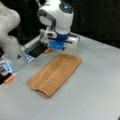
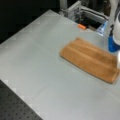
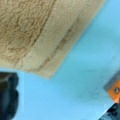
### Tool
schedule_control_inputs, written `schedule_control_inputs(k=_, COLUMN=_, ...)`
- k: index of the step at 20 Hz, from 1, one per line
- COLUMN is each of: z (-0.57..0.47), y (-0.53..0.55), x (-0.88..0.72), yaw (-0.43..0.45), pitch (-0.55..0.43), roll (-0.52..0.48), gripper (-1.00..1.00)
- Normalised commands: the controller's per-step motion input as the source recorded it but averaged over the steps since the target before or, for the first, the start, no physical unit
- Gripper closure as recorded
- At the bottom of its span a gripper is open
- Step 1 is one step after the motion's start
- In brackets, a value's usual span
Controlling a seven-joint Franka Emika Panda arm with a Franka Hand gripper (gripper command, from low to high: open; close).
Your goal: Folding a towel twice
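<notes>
Grey table (image 1: pixel 100 82), folded towel (image 1: pixel 56 73), hand (image 1: pixel 60 46) above far edge

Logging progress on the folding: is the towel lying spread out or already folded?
Folded. The towel lies as a narrow strip with a rounded doubled edge; the wrist view shows stacked layers. The end effector hovers at its far end.

Towel (image 1: pixel 55 74) orange-brown, faint lengthwise stripe bands; tan with woven edge band in wrist view (image 3: pixel 37 32). Table (image 1: pixel 95 85) plain grey, light blue in wrist view. Gripper (image 1: pixel 59 45) blue, arm white. Orange tabs (image 1: pixel 10 79) at left of a front view.
</notes>
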Motion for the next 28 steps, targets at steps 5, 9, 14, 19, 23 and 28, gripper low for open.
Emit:
schedule_control_inputs(k=5, z=-0.09, y=0.04, x=-0.16, yaw=-0.005, pitch=-0.145, roll=0.127, gripper=-1.0)
schedule_control_inputs(k=9, z=0.09, y=0.06, x=-0.19, yaw=0.059, pitch=-0.123, roll=0.091, gripper=-1.0)
schedule_control_inputs(k=14, z=0.29, y=0.08, x=0.02, yaw=0.209, pitch=-0.174, roll=-0.02, gripper=-1.0)
schedule_control_inputs(k=19, z=0.3, y=0.07, x=0.3, yaw=0.306, pitch=0.003, roll=-0.087, gripper=-1.0)
schedule_control_inputs(k=23, z=0.19, y=0.14, x=0.61, yaw=0.343, pitch=0.007, roll=-0.172, gripper=-1.0)
schedule_control_inputs(k=28, z=0.24, y=0.31, x=0.9, yaw=0.314, pitch=0.07, roll=-0.223, gripper=-1.0)
